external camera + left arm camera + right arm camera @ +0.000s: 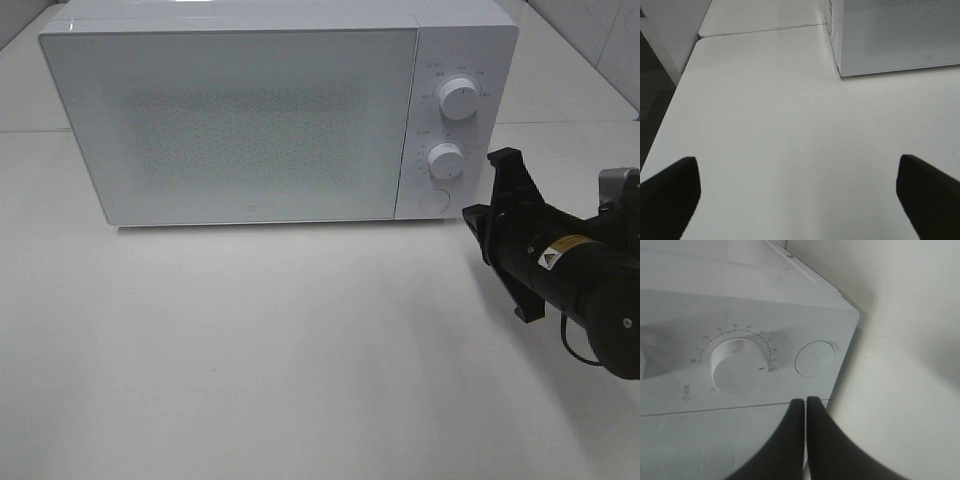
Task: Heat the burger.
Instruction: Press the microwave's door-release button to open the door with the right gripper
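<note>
The burger is out of view in every frame. A white microwave [240,110] stands at the back of the table with its door closed. My right gripper [472,215] is shut and empty, its tips close to the lower right of the control panel. In the right wrist view the shut right gripper [805,402] sits just short of the panel, near the lower dial [737,365] and the round button [814,358]. My left gripper [797,165] is open over bare table, apart from the microwave's corner [840,70]; it does not show in the high view.
The panel carries an upper dial [458,97], a lower dial [446,159] and a round button [433,199]. White table [300,350] spreads in front of the microwave. The table's edge [670,110] drops off beside the left gripper.
</note>
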You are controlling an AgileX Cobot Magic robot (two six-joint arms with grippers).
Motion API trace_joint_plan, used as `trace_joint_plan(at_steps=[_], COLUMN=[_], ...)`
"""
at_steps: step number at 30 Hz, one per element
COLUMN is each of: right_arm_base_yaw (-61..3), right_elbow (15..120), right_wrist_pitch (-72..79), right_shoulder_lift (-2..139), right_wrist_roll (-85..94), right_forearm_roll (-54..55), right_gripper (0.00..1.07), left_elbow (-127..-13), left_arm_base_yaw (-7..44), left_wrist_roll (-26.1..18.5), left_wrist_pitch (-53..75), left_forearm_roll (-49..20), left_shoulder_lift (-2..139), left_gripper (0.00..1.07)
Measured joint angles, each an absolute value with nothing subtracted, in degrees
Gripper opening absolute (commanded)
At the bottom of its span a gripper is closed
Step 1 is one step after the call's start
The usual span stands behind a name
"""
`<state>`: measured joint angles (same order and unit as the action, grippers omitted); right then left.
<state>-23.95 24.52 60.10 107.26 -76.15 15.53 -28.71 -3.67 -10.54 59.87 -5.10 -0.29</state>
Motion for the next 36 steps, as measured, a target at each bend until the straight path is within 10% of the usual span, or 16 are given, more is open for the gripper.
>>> trace_joint_plan(at_steps=[36], right_arm_base_yaw=[-24.2], right_elbow=[40.1], right_wrist_pitch=[54.9], right_shoulder_lift=[118.8], right_wrist_roll=[-81.9], right_forearm_roll=[19.7], right_gripper=[0.00], left_elbow=[-28.7], left_arm_base_yaw=[-3.7], left_wrist_roll=[-10.5], left_wrist_pitch=[59.9], left_forearm_roll=[-5.1], left_shoulder_lift=[-0.3], left_gripper=[1.00])
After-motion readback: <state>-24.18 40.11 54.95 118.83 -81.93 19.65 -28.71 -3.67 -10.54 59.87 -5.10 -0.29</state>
